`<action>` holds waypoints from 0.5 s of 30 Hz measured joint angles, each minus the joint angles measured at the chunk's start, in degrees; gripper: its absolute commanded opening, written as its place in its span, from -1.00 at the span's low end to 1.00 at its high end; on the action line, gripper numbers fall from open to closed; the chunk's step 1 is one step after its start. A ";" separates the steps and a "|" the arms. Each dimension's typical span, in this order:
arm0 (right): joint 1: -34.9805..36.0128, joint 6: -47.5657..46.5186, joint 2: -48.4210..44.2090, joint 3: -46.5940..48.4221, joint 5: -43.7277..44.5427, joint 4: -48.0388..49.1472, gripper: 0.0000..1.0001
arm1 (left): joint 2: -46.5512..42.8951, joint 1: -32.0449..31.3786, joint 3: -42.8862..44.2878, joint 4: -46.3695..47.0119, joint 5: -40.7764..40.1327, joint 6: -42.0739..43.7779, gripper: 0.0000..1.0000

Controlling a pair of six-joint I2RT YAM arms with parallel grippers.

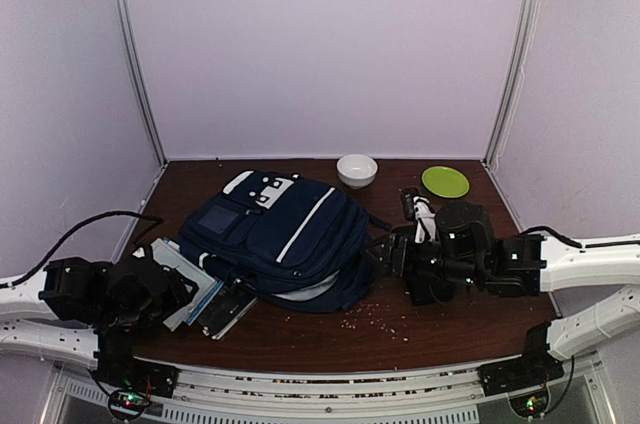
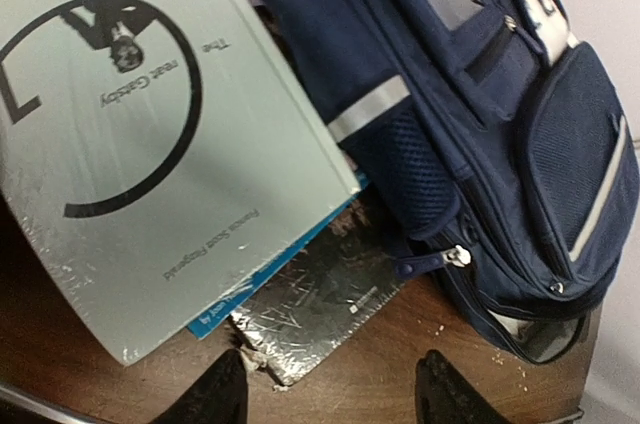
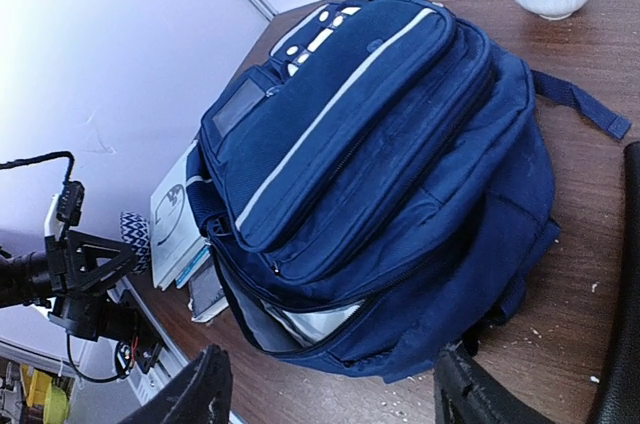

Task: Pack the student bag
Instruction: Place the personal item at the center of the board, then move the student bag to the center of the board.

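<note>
The student bag (image 1: 280, 234) is a navy backpack with white stripes, lying flat in the middle of the table. Its main zip gapes at the near edge, and something pale shows inside (image 3: 320, 316). Left of the bag (image 2: 500, 144) lies a stack of books: a pale green one (image 2: 150, 144) on top, a blue one (image 2: 255, 289) under it, and a shiny dark one (image 2: 320, 304) lowest. My left gripper (image 2: 335, 394) is open just short of the dark book's corner, holding nothing. My right gripper (image 3: 335, 394) hangs open before the bag's gaping side (image 3: 380, 174), also holding nothing.
A white bowl (image 1: 357, 170) and a green plate (image 1: 445, 181) stand at the back. A black item (image 1: 415, 206) lies by the right arm. Crumbs (image 1: 380, 319) are scattered on the wood in front of the bag. A bag strap (image 3: 580, 104) trails to the right.
</note>
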 measured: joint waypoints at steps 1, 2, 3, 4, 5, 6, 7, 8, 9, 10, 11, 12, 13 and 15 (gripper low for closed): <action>0.20 -0.15 0.39 0.28 -0.26 0.52 0.38 | 1.01 -0.11 0.42 -1.27 -0.31 -2.08 0.96; 0.37 -0.26 0.90 0.68 -0.63 0.96 0.39 | 2.03 -0.17 0.63 -2.25 -0.70 -3.89 0.96; 0.63 -0.35 1.70 1.27 -1.14 1.38 0.39 | 2.32 -0.17 0.72 -2.99 -1.18 -4.96 0.96; 0.87 -0.52 3.15 2.49 -1.73 1.62 0.38 | 2.32 -0.17 0.72 -3.85 -1.86 -5.99 0.96; 1.20 -0.66 4.76 3.80 -2.34 1.86 0.38 | 1.68 -0.17 0.74 -4.50 -2.67 -6.43 0.96; 1.64 -0.74 6.49 5.22 -3.02 2.23 0.39 | 0.35 -0.15 0.74 -4.92 -3.80 -6.51 0.94; 2.23 -0.81 8.09 6.62 -3.52 2.47 0.38 | -1.42 -0.07 0.81 -5.14 -4.83 -6.23 0.92; 3.08 -0.94 10.01 8.26 -4.13 2.84 0.38 | -3.82 0.50 0.83 -5.05 -5.92 -5.29 0.92; 4.02 -1.07 11.91 9.86 -4.76 3.08 0.38 | -5.81 1.64 0.85 -4.68 -6.49 -3.45 0.91; 5.09 -1.16 13.94 11.69 -5.29 3.34 0.37 | -7.54 4.09 0.85 -3.78 -6.36 -0.72 0.90; 6.12 -1.16 16.06 13.44 -5.97 3.65 0.38 | -8.55 7.43 0.87 -2.60 -5.38 2.16 0.89; 7.15 -1.16 18.40 15.43 -6.51 3.91 0.38 | -9.46 13.27 1.05 -0.85 -3.21 6.51 0.90; 8.02 -1.14 20.55 17.14 -7.23 4.13 0.37 | -9.27 17.97 1.31 0.57 -1.42 9.64 0.91; 9.29 -1.07 24.26 19.85 -8.07 4.31 0.37 | -5.75 26.05 3.02 2.82 2.93 16.13 0.95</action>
